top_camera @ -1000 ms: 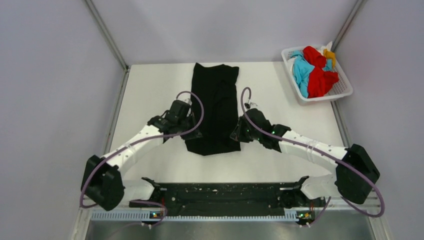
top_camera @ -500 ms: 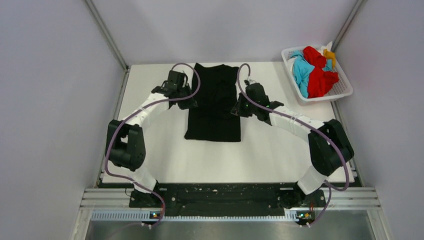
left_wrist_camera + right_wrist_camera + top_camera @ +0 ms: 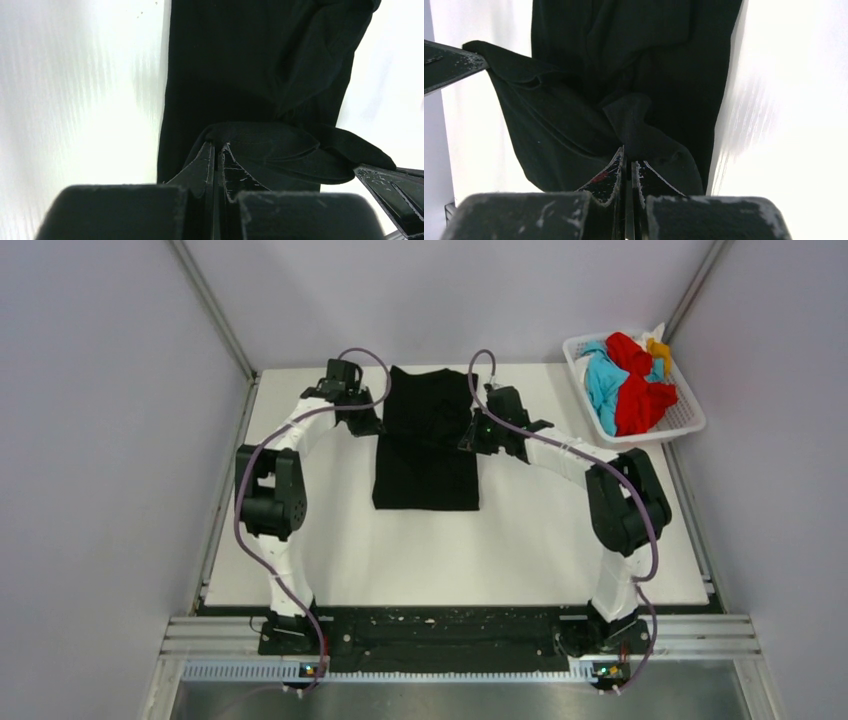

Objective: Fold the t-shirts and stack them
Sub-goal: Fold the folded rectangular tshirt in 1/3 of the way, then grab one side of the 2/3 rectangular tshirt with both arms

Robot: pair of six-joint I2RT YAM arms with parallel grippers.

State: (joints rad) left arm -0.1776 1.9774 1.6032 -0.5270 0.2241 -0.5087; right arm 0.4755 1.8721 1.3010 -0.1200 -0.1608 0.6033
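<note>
both end effectors (image 3: 216, 150) (image 3: 625, 159) clamped tight

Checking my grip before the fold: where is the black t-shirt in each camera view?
Top external: black t-shirt lies mid-picture, on the far half of the white table.
Left wrist: fills the upper centre, an edge pinched in the left claw.
Right wrist: fills the upper centre, an edge pinched in the right claw.
Shared landmark: the white table beside the shirt.

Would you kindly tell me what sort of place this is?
Likely a robotics lab cell, not a home: a white table enclosed by grey panels, with the left arm and right arm bolted to a base plate.
</note>
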